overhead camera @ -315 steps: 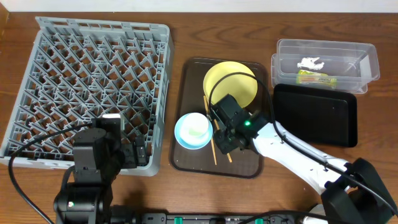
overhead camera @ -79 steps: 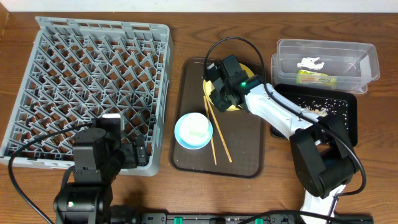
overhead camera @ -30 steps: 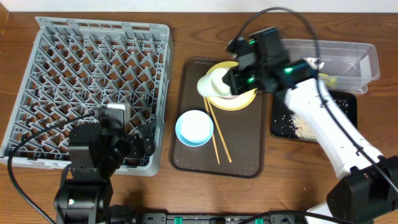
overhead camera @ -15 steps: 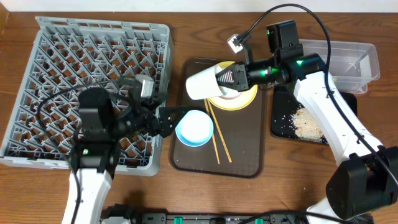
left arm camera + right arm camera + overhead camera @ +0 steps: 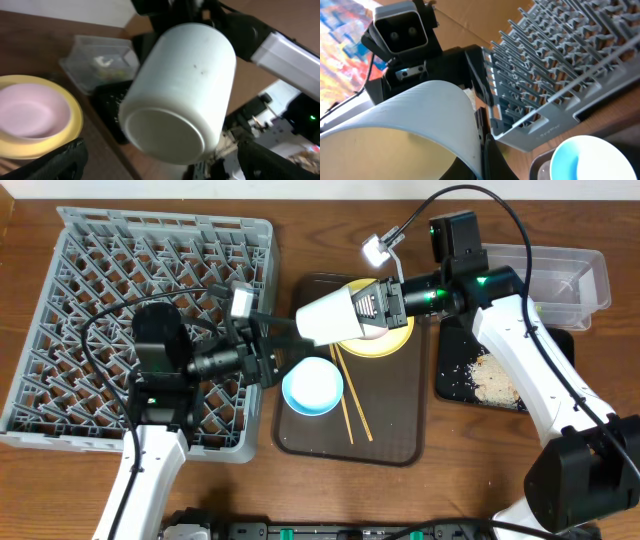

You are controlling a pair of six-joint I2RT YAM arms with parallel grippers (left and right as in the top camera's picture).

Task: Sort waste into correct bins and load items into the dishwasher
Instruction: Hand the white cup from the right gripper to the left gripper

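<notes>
So far, the waste looks sorted. We see the paper [image 5: 103,61] and wrapper [image 5: 111,75] in the tub [image 5: 565,265], and crumbs [image 5: 490,377] spread in the black tray [image 5: 450,350]. The rack [image 5: 120,290] holds nothing yet, so we judge the loading half hardly begun.

Our right gripper [image 5: 374,304] is clamped on the rim of the cup [image 5: 330,317]. It holds the cup on its side in the air above the brown tray [image 5: 390,435], base pointing toward the left arm. Our left gripper [image 5: 278,352] sits just beside that base with its fingers spread wide and nothing between them. To us this looks like a handover about to happen.

Left to load, as we read it, are the cup, the blue bowl [image 5: 312,387], the chopsticks [image 5: 352,402], the plate [image 5: 398,340] and the pale bowl [image 5: 30,109] resting on it. All but the cup sit in the brown tray on the desk [image 5: 300,240].
</notes>
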